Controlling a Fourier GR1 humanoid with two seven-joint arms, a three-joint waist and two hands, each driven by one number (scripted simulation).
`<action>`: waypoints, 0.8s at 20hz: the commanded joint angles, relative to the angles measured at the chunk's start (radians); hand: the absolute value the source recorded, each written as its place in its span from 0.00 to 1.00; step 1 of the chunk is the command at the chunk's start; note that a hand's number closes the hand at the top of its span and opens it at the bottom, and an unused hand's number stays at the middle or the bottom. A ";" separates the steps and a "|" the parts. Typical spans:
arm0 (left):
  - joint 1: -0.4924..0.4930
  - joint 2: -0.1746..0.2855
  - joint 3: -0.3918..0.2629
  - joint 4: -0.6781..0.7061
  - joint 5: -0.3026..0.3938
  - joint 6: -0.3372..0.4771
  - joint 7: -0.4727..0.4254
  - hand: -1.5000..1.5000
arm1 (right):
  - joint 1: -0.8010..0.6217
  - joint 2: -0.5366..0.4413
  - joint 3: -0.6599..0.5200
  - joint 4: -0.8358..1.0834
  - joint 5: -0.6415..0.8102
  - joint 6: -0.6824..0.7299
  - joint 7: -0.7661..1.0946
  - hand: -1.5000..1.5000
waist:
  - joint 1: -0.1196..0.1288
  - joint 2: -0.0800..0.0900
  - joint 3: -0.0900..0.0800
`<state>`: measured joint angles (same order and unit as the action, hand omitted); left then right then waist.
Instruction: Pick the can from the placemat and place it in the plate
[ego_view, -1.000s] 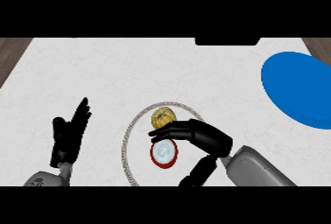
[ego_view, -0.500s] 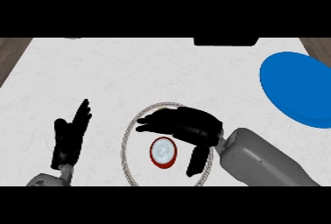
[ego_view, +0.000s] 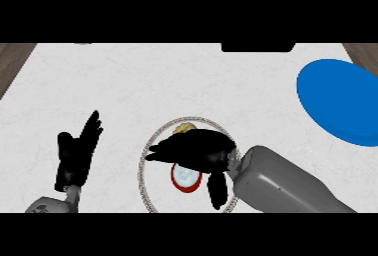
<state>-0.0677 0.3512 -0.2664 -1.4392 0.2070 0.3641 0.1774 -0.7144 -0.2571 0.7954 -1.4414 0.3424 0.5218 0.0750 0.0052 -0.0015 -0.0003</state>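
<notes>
The can (ego_view: 184, 178) stands on the round placemat (ego_view: 145, 170); its label is too small to read. The right hand (ego_view: 198, 149) is above it, fingers (ego_view: 164, 148) spread leftward and thumb (ego_view: 217, 192) beside the can, apparently not closed. The left hand (ego_view: 77, 155) rests open, and the blue plate (ego_view: 339, 100) lies well apart.

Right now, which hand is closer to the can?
Right. The right hand hangs just above the can, partly covering it; the left hand rests open far to its left, off the placemat.

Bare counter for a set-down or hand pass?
Free: white counter between round bead-rimmed placemat and blue round plate, plus the far strip. Crowded: placemat, right robot hand over the red-rimmed can; left robot hand rests lower left.
</notes>
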 joint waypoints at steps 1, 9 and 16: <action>-0.001 -0.037 0.018 0.029 -0.035 0.001 -0.010 0.50 | 0.026 0.076 -0.024 0.029 0.070 0.058 0.044 0.00 | -0.002 0.001 0.000; 0.048 -0.032 0.053 -0.062 -0.058 -0.035 0.051 0.50 | 0.064 0.142 -0.041 0.148 0.232 0.065 -0.084 0.00 | 0.001 0.001 0.000; 0.049 -0.042 0.097 -0.053 -0.067 -0.100 0.039 0.50 | 0.124 0.128 -0.100 0.106 0.303 0.137 -0.136 0.00 | -0.001 0.001 0.000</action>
<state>-0.0260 0.2752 -0.2169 -1.4612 0.1103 0.3297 0.1897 -0.6205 -0.1113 0.7177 -1.3445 0.5998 0.6463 -0.0026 0.0038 -0.0003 -0.0001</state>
